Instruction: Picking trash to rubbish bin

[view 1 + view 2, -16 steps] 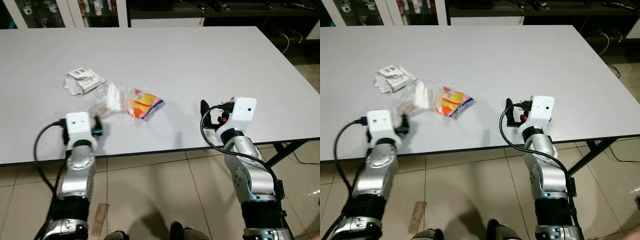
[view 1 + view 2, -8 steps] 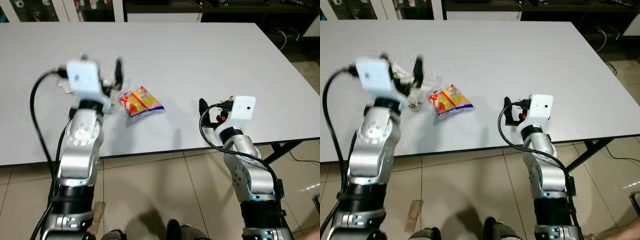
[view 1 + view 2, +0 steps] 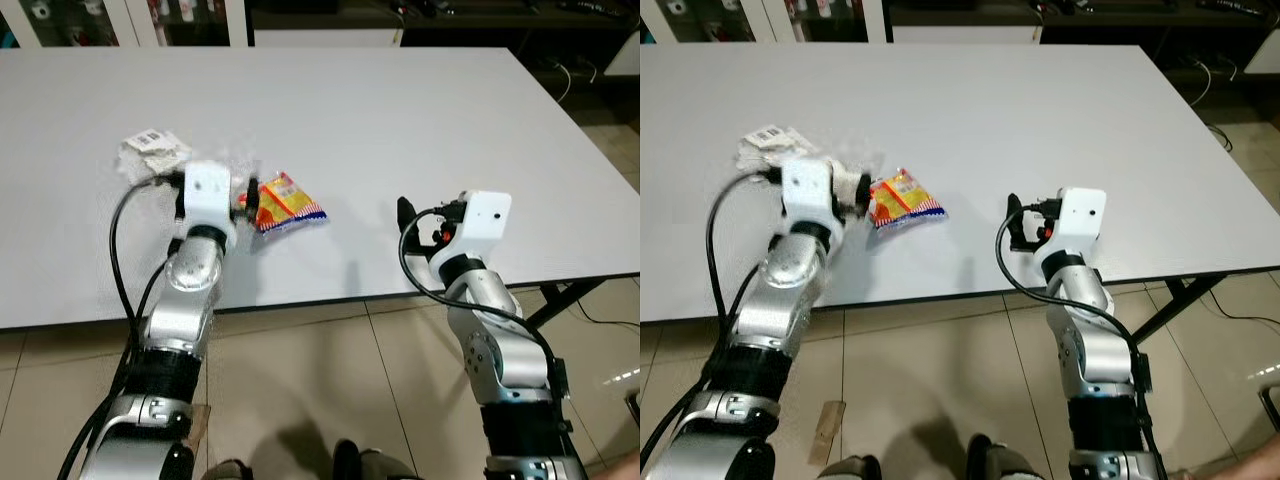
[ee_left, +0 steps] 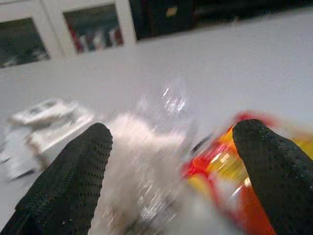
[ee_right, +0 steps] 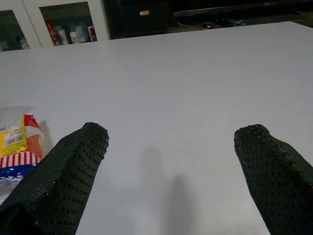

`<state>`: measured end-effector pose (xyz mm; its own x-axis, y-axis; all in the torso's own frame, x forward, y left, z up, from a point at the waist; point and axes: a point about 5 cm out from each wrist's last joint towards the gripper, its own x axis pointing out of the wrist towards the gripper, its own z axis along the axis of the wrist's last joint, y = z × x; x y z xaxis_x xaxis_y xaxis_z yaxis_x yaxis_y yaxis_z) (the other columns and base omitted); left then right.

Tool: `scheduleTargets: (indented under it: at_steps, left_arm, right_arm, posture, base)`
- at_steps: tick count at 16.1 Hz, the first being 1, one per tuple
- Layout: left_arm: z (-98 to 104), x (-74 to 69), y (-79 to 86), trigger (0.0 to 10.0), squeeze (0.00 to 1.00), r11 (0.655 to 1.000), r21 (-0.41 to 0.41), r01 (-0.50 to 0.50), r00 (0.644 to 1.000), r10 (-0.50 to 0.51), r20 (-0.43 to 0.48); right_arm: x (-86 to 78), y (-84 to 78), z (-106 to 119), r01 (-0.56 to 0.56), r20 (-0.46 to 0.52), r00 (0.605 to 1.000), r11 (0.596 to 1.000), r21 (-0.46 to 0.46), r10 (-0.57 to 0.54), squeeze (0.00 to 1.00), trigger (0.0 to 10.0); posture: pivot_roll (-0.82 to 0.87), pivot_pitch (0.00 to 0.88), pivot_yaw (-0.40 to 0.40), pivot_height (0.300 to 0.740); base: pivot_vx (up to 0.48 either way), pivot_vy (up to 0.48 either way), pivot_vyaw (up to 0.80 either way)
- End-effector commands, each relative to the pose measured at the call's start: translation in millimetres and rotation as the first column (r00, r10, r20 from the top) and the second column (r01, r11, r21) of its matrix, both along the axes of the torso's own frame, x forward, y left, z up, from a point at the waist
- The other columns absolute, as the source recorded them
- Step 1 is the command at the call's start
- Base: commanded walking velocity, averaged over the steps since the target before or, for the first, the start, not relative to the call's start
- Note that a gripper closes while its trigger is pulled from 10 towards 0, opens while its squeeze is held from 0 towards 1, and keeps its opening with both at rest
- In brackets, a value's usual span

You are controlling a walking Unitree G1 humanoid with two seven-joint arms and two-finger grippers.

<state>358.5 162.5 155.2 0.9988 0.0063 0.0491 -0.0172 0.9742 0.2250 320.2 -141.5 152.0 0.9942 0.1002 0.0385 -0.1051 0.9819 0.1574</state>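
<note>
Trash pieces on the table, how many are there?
3: crumpled white paper farthest left, clear plastic wrapper between the left gripper's fingers, colourful snack packet beside it. Nothing seems hidden.

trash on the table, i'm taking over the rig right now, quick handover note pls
Left tool: open, fingers either side of the clear plastic bag, nothing gripped yet.
Right tool: open, holds nothing, hovers over bare table near the front edge.
Trash: clear bag, snack packet beside it, crumpled paper further back, all on the table.
Done: nothing binned.
Left: grasp and bin all three. No bin to be made out.
</note>
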Motion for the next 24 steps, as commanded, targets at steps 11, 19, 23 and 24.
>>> scheduleTargets:
  at_steps: [11, 19, 23, 24]
  left_arm:
    - [-35.6, 13.9, 2.7, 4.1, 0.0, 0.985, 0.143, -0.096, 0.99, 0.11, -0.093]
    - [-38.6, 14.2, -7.7, 0.0, 0.0, 0.972, 0.192, -0.134, 0.984, 0.154, -0.094]
    - [-35.8, 16.7, -14.4, 0.0, 0.0, 0.973, 0.201, -0.114, 0.986, 0.135, -0.095]
    - [-34.8, 17.5, -15.8, 0.0, 0.0, 0.974, 0.2, -0.109, 0.987, 0.13, -0.096]
  right_arm:
    - [-5.6, -4.8, -2.6, 0.027, -0.01, 1.0, 0.999, 0.019, -0.027, 0.0, 10.0]
    - [-4.6, -7.0, -3.8, 0.034, -0.017, 0.999, 0.999, 0.019, -0.034, 0.0, 10.0]
    - [-4.1, -7.2, -3.9, 0.035, -0.016, 0.999, 0.999, 0.019, -0.035, 0.0, 10.0]
    - [-4.2, -7.4, -4.0, 0.036, -0.017, 0.999, 0.999, 0.019, -0.035, 0.0, 10.0]
  posture:
    - [-0.1, 0.147, -0.06, 0.74]
    - [-0.1, 0.144, -0.06, 0.74]
    - [-0.1, 0.14, -0.056, 0.74]
    - [-0.1, 0.139, -0.057, 0.74]
  base:
    - [0.0, 0.0, 0.0]
    - [0.0, 0.0, 0.0]
    - [0.0, 0.0, 0.0]
    - [0.0, 0.0, 0.0]
